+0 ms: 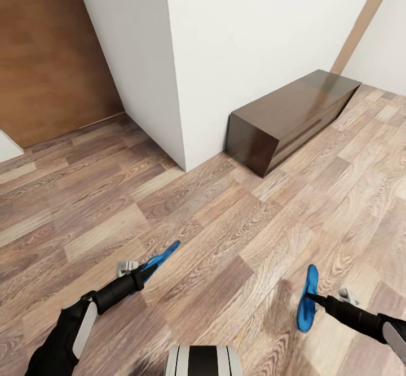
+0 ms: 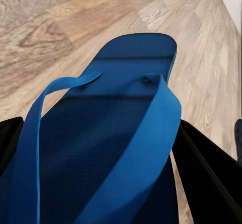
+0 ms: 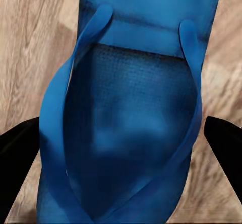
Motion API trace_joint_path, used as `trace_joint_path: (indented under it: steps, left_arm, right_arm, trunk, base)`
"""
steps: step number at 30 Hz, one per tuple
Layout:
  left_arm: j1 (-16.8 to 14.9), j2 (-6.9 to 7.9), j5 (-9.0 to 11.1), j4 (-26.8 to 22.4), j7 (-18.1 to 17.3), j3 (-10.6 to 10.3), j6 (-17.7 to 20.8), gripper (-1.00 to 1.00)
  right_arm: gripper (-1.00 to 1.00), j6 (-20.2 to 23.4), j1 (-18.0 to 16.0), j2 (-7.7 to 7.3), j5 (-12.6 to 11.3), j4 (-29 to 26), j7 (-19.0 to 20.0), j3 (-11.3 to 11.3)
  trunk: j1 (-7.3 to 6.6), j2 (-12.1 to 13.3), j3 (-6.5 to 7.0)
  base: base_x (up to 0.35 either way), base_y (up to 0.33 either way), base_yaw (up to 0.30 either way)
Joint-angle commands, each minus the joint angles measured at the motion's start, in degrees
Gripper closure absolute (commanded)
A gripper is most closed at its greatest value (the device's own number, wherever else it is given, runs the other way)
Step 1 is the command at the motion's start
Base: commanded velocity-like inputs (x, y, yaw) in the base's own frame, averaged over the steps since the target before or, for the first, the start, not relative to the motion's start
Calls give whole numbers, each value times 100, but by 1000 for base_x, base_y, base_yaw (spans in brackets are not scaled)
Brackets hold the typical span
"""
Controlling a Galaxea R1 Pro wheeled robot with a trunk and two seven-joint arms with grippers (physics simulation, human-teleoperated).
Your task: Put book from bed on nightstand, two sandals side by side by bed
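I hold one bright blue sandal in each gripper, both lifted above the wood-plank floor. My left gripper (image 1: 145, 273) is shut on the left sandal (image 1: 163, 257), which points forward and up. In the left wrist view that sandal (image 2: 116, 133) lies between the black fingers (image 2: 212, 183), straps up. My right gripper (image 1: 317, 298) is shut on the other sandal (image 1: 308, 304), which hangs on edge. The right wrist view has this sandal (image 3: 131, 123) between the dark fingers (image 3: 227, 143). The book, the bed and the nightstand are out of view.
A white wall corner (image 1: 183, 139) juts out ahead. A long low dark-brown cabinet (image 1: 293, 119) stands against it on the right. A brown wooden door (image 1: 51, 49) is at the far left. Wood-plank floor (image 1: 225, 235) lies open in front of me.
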Motion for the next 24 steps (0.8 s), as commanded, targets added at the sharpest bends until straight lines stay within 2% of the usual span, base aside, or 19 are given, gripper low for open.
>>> trace_joint_path:
  steps: [1, 3, 6, 9, 15, 24]
  left_arm:
    - [-3, -4, 31, 3, -12, 3, 50, 100]
    - [-3, -29, 27, 4, -12, 1, 48, 100]
    - [7, -64, 17, 46, -6, 2, 42, 100]
    - [20, -52, 2, 498, 1, 12, 27, 100]
    - [23, 16, -22, 1258, 18, 6, -25, 100]
    - [23, -8, -12, 1347, 8, -258, -32, 100]
  right_arm:
    - [100, 51, 3, -58, -37, 100, 204, -8]
    - [100, 42, 11, -182, -39, 601, 688, -7]
    - [100, 1, 16, -230, -38, 1172, 945, -5]
    - [100, -365, 15, -250, -29, 1813, 1092, 0]
    - [100, -1227, 15, -214, -23, 2026, 1126, 2]
    - [100, -1325, 14, -209, -30, 2193, 1128, 2]
  trunk:
    - [-3, 0, 19]
    - [-8, 3, 64]
    - [-16, 7, 130]
    - [-24, 11, 197]
    - [-39, 19, 329]
    - [-62, 31, 529]
  base:
    - [0, 0, 0]
    - [0, 0, 0]
    - [0, 0, 0]
    - [0, 0, 0]
    - [0, 0, 0]
    - [0, 0, 0]
